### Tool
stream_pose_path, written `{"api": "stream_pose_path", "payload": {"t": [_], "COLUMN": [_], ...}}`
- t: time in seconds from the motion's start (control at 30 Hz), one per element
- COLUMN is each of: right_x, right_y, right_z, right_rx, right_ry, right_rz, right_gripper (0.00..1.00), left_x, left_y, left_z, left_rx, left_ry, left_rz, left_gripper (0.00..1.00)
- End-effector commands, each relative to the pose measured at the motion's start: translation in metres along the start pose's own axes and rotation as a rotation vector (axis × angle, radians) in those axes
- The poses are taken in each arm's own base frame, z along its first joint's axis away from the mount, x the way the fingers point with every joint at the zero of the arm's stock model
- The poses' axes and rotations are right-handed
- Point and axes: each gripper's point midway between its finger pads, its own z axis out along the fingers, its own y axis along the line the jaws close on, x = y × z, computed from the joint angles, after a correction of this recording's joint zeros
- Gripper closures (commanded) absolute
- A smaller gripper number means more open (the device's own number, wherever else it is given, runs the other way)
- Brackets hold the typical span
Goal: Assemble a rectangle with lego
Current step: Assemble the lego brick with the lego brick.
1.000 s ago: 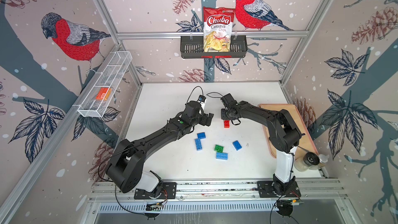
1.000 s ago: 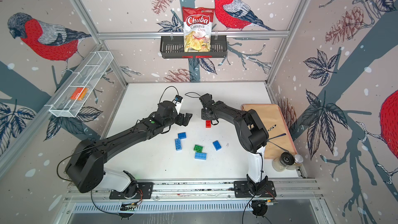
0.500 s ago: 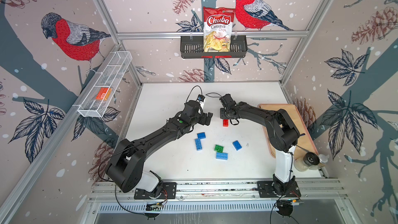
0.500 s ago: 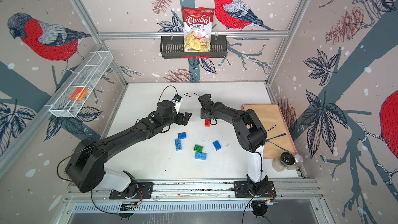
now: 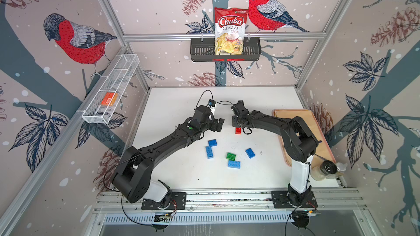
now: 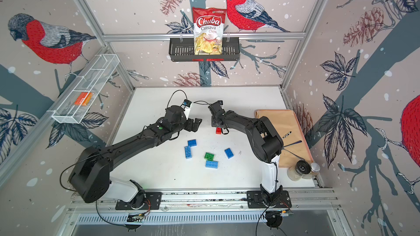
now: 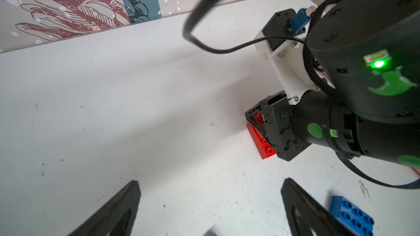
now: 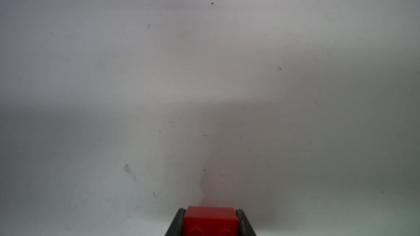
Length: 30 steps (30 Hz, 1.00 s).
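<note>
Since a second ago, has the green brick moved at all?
No. The green brick lies in the same spot, close against the light blue brick, with the same gap to the tan mat in both top views.

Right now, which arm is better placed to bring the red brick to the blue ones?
Right. The right gripper is shut on the red brick; the left gripper is open, empty, and apart from it.

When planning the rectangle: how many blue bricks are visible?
4: shorter brick touching long brick; tilted brick right of the green brick; light-blue brick on its near side. Others may be hidden.
</note>
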Motion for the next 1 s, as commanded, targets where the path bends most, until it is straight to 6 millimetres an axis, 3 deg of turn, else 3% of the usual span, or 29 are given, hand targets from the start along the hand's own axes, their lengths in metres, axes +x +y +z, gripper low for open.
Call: {"api": "stream_pose_path", "payload": {"t": [0.0,0.2,0.57,0.97], "right_x": [0.028,0.024,0.021,0.032], "right_y": [-0.011,-0.014,-0.018,-0.017], "right_z": [0.000,-0.006,-0.012,-0.003], "right_rx": [0.042,0.063,0.127,0.167], "right_ry": [0.092,0.041,-0.037,-0.036], "right_rz": [-0.008,0.053,0.116,0.114], "right_gripper": [0.87,0.96,0.99,1.00], "left_x": [-0.004,-0.005,-0.008,-0.009], "left_y": [0.001,0.001,0.000,0.002], "left_z": [-0.003,-0.004,-0.008,-0.010], "left_rx": [-0.001,-0.001,0.000,-0.007], "left_ry": [-0.008,-0.012,-0.023,-0.030], "left_rz": [-0.002,-0.002,-0.002,0.000], "left_gripper": [0.04,0.04,0.04,0.04]}}
